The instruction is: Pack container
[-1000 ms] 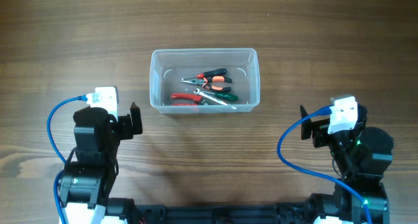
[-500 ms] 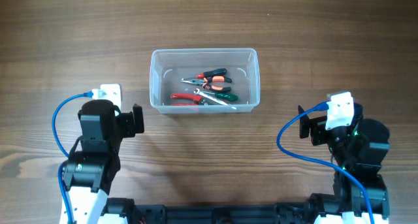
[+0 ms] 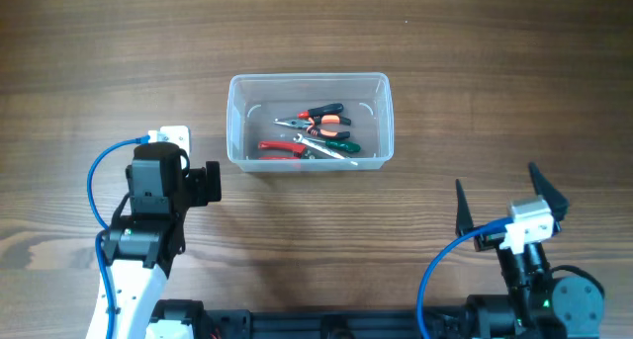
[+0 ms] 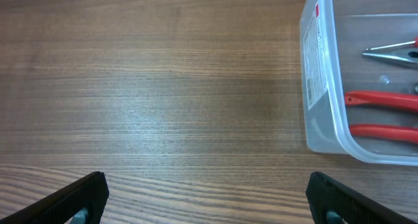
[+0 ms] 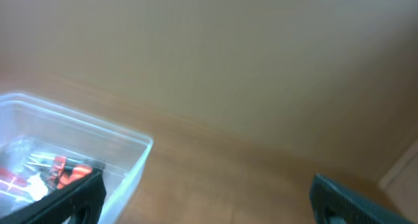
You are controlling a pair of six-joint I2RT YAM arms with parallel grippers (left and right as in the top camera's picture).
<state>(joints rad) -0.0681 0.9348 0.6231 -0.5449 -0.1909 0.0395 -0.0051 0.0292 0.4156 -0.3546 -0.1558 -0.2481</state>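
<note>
- Your right fingers (image 3: 461, 209) have drawn back toward the near edge of the desk (image 3: 99, 42) and now stand spread wide, holding nothing.
- Your left fingers (image 3: 211, 181) have eased back slightly too. The wrist view shows them wide apart and empty.
- The container (image 3: 309, 78) sits unmoved beyond both, near the left fingers at their 2 o'clock and well apart from the right at their 10 o'clock.
- Pliers (image 3: 321, 115) already lie inside, so I judge the packing done and both arms retiring.

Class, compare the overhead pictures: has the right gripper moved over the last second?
Yes. The right gripper has drawn back toward the bottom of the overhead view, farther from the container, which lies where it was.
</note>
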